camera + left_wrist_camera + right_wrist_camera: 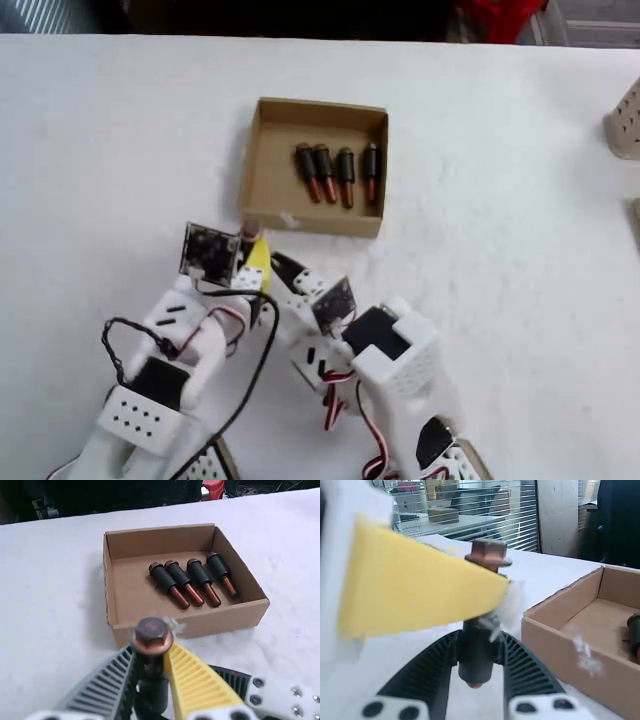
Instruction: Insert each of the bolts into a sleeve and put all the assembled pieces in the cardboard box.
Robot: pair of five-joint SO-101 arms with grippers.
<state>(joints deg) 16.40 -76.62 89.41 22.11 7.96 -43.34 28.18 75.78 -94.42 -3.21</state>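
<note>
Cardboard box (264,170) stands open on the white table (500,220); all positions below are referred to this box.

Inside the box: four assembled pieces (346,172) lie flat on the floor, side by side in one row; they occupy the half of the box farther from the two grippers; black sleeve ends point towards the box's far wall, copper shanks towards the wall facing the arms; the other half of the floor is bare.

Outside the box: a fifth bolt (154,635) is held upright, hexagon head uppermost, just beside the wall facing the arms, near the corner farthest from the row; a black sleeve (476,662) sits around the lower part of its shank; the bolt's tip shows at the bottom end of the sleeve.

Left gripper (152,656): closed on the bolt just under the head; grey finger (107,685) on one side, yellow finger (192,680) on the other, both touching the shank.

Right gripper (476,652): clamped on the sleeve; its black fingers (427,672) press the sleeve from both sides, below the left gripper's hold.

Both grippers meet at this one piece, beside the box and not over it; whether the piece touches the box wall cannot be told.
</note>
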